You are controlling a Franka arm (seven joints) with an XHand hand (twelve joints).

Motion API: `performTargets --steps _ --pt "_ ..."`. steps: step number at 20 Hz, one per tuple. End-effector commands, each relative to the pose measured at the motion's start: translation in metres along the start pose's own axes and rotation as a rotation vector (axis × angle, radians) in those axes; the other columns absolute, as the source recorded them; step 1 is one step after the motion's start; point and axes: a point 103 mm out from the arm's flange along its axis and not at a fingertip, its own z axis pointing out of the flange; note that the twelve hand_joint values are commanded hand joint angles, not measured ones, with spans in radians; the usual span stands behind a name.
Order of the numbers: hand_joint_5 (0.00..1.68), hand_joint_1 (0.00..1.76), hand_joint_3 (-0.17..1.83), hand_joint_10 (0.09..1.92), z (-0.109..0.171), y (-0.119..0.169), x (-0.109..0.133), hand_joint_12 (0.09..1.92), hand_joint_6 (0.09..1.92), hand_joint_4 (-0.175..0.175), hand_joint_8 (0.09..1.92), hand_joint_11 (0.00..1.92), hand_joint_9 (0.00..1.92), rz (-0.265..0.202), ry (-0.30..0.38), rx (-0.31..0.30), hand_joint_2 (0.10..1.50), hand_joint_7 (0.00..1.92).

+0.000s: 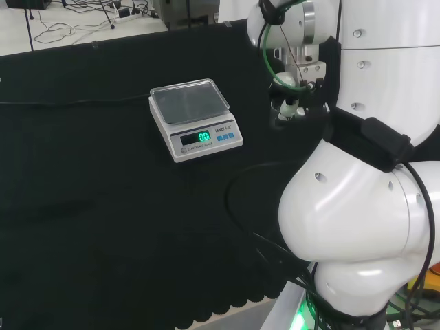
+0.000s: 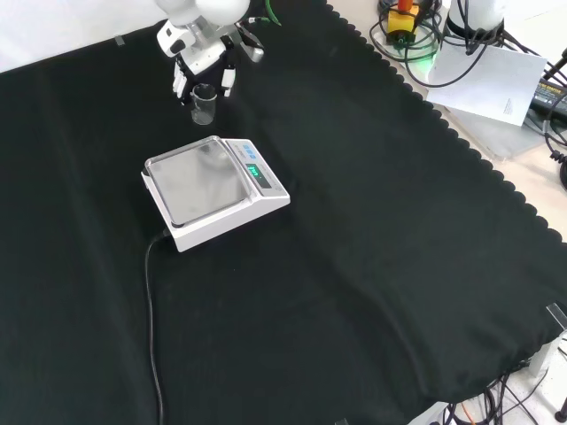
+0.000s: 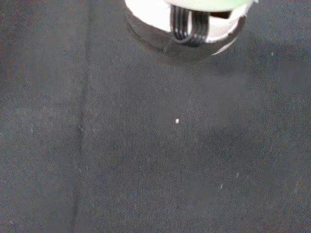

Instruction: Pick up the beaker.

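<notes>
A small clear glass beaker [image 2: 204,108] is held over the black cloth just beyond the scale in the front view. The black and white hand [image 2: 200,55] hangs right above it. Its fingers [image 2: 181,87] point down on either side of the beaker's rim, closed on the glass. In the head view the hand [image 1: 289,93] sits to the right of the scale, partly hidden by the arm's white links, and the beaker is hard to make out there. A blurred white part of the hand [image 3: 187,14] shows in the wrist view over bare cloth.
A white scale [image 2: 213,188] with a steel pan and a lit green display stands on the cloth; its cable [image 2: 151,310] runs toward the front edge. It also shows in the head view as the scale [image 1: 194,118]. The arm's big white links [image 1: 364,206] fill the right.
</notes>
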Motion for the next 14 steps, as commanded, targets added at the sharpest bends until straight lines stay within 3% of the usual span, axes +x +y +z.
performTargets --steps 1,3,6,14 --pt "0.78 1.49 0.00 1.15 -0.143 -0.001 -0.004 1.36 1.22 -0.175 1.20 0.82 1.01 -0.040 -0.079 0.035 1.14 0.71" --pt "0.78 1.49 0.00 1.14 -0.162 -0.006 -0.003 1.36 1.22 -0.175 1.19 0.82 1.01 -0.045 -0.077 0.023 1.14 0.72" --pt "0.78 1.50 0.00 1.13 -0.183 -0.013 -0.002 1.36 1.21 -0.175 1.19 0.82 1.01 -0.058 -0.078 0.053 1.14 0.72" --pt "0.78 1.50 0.00 1.13 -0.198 -0.037 -0.001 1.35 1.21 -0.175 1.18 0.82 1.02 -0.107 -0.015 0.102 1.13 0.72"
